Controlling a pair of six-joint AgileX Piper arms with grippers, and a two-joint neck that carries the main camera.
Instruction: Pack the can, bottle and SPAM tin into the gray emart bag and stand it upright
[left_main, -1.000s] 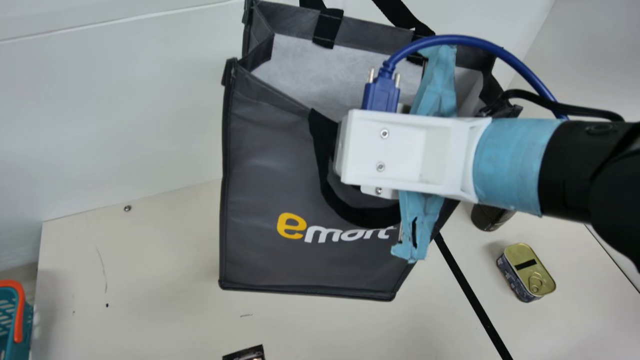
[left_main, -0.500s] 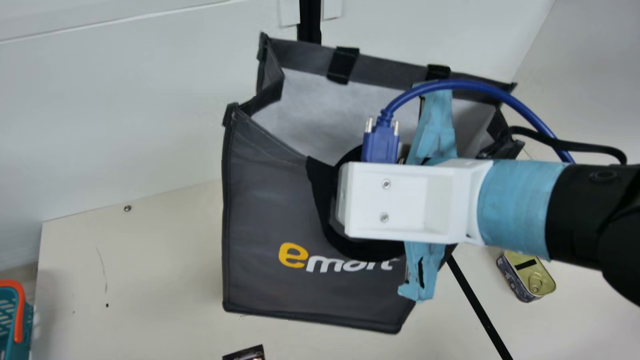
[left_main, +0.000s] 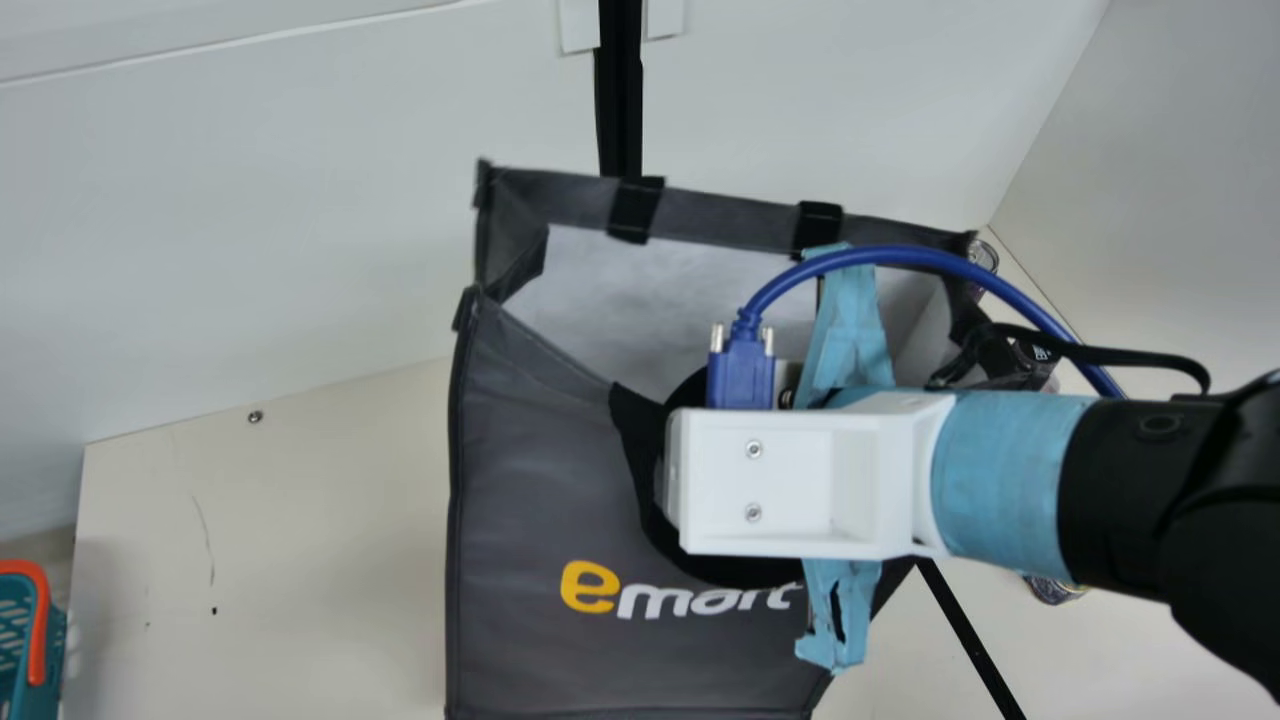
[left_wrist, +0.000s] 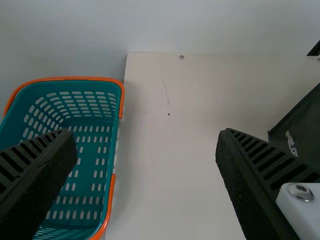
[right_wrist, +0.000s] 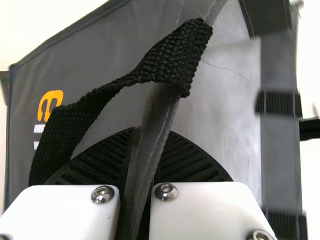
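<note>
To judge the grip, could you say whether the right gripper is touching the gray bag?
Touching: the right wrist view shows the right gripper clamping the gray bag's rim between its fingers.

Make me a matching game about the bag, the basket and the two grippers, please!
Column one:
1. the left gripper
2. the bag
3. the right gripper
4. the basket

Column two:
A. teal and orange
B. pinching the bag's edge
C. open, holding nothing
D. gray outside, white inside

Right pairs: 1-C, 2-D, 3-B, 4-A
</note>
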